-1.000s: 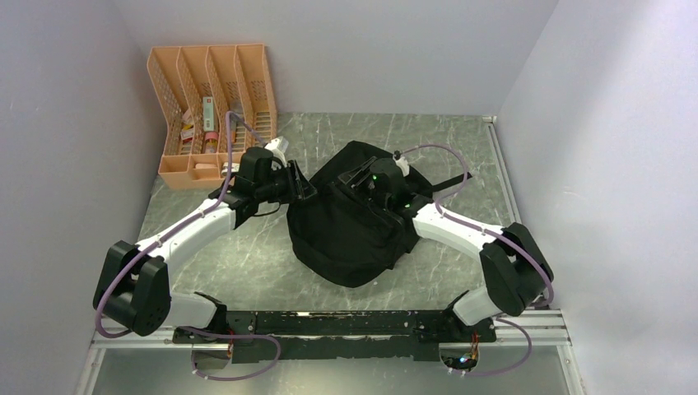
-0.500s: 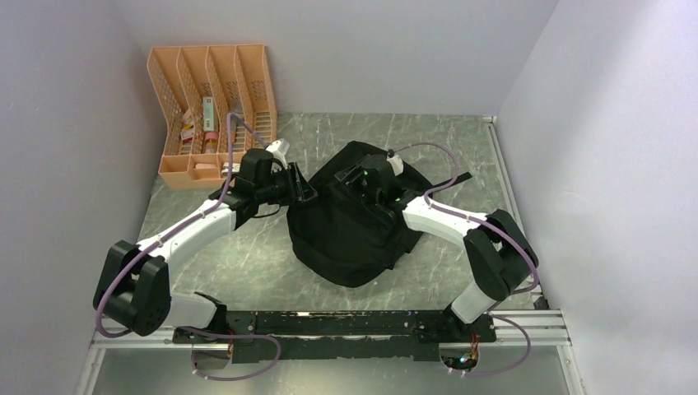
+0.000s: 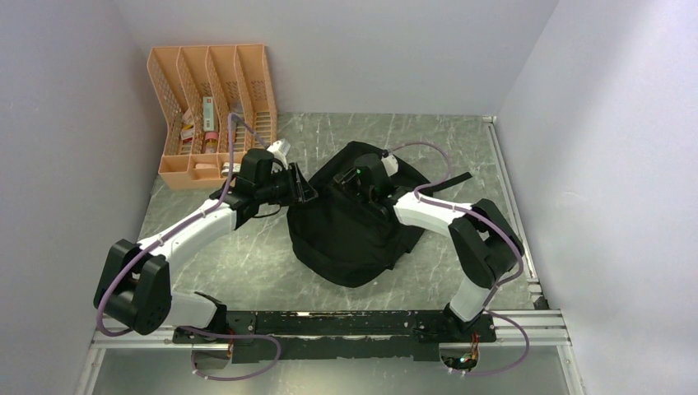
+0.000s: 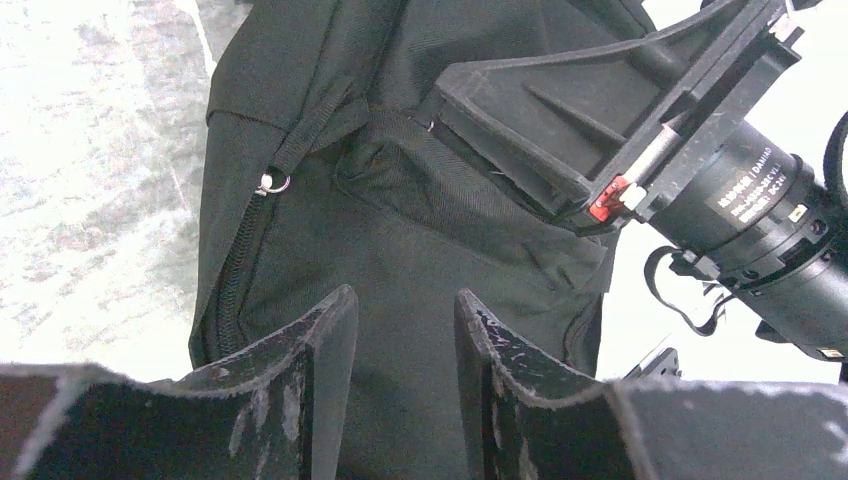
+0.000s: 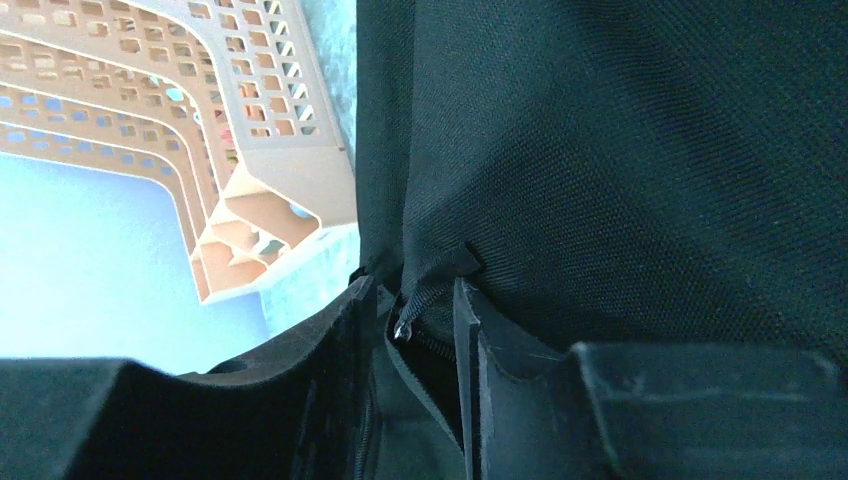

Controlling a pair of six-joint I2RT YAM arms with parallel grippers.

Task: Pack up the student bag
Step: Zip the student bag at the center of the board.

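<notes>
From above, the bag (image 3: 350,239) lies in the middle of the table (image 3: 247,255). Its long axis runs from 12 to 6 o'clock, with the rounded end toward 6, nearest my bases. A strap (image 3: 453,179) trails off at 2 o'clock. The bag is black, soft and slumped. My left claw (image 3: 306,189) sits just beside its 10 o'clock edge. My right claw (image 3: 350,179) is on its far half, tips toward 9 o'clock. An orange rack (image 3: 210,99) stands at 10 o'clock, apart from the bag.

From my left wrist, black fabric fills the view beyond my left claw (image 4: 400,340), whose fingers stand a little apart with nothing between them. A zipper (image 4: 235,270) climbs the bag's edge at 9 o'clock to a small metal ring (image 4: 270,183). My right claw (image 4: 450,100) reaches in from 2 o'clock, its tip touching a fold of fabric.

From my right wrist, coarse black weave fills 12 to 3 o'clock. The fingers of my right claw (image 5: 412,330) are narrowly apart with a zipper pull (image 5: 425,285) between them. I cannot tell whether they pinch it. The rack (image 5: 270,190) shows at 10 o'clock.
</notes>
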